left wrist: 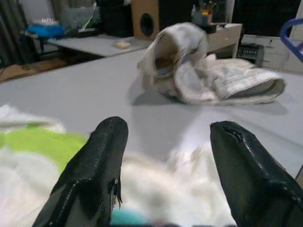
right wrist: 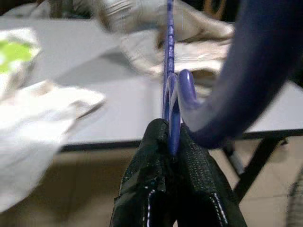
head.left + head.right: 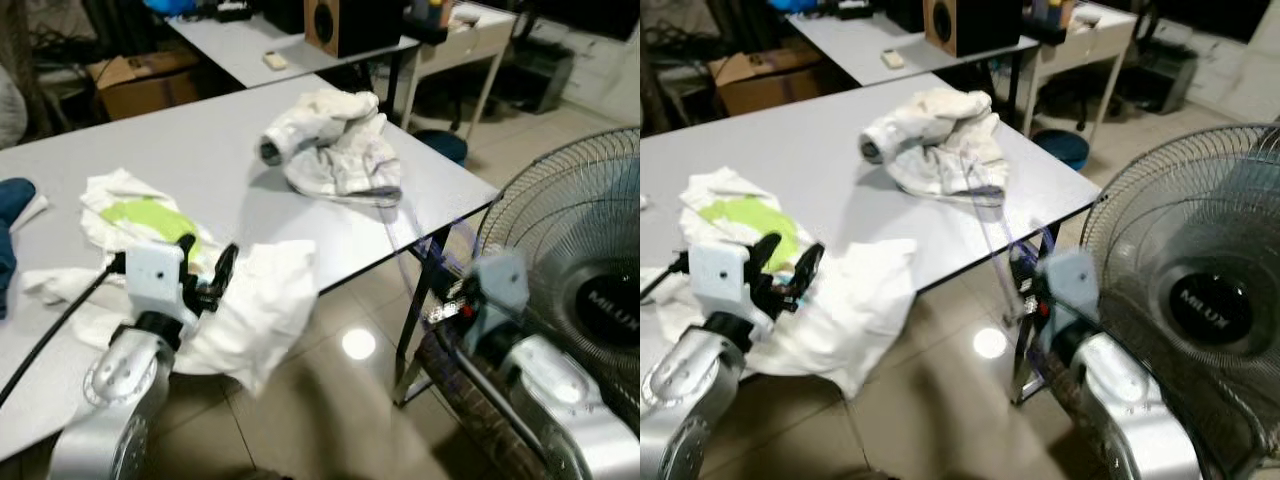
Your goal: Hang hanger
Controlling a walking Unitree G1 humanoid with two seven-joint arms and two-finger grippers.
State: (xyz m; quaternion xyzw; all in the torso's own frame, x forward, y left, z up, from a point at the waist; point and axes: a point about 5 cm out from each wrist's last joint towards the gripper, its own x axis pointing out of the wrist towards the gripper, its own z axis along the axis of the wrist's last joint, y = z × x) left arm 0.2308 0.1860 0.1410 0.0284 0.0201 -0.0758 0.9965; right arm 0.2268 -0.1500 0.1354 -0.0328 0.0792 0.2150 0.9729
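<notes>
Two silver, rounded arms are seen, each capped by a pale grey wrist block; a black cable is attached to the left one. The left gripper (image 1: 163, 165) and right gripper (image 2: 171, 142) are each formed of two long black fingers.

Right claw (image 2: 173, 142) pinches the blue hanger (image 2: 176, 101) (hook curving close by).

Dim indoor light; a glare spot on the floor (image 3: 358, 343); wrist views blurred, perhaps by motion.

Hanger (image 2: 169, 71) blue-violet. Pincer fingers (image 1: 94, 165) black. Tabletop (image 3: 200, 150) pale grey. Cloth (image 3: 250, 300) white; shirt (image 3: 140, 215) white with lime-green patch. Fan (image 3: 580, 270) black.
</notes>
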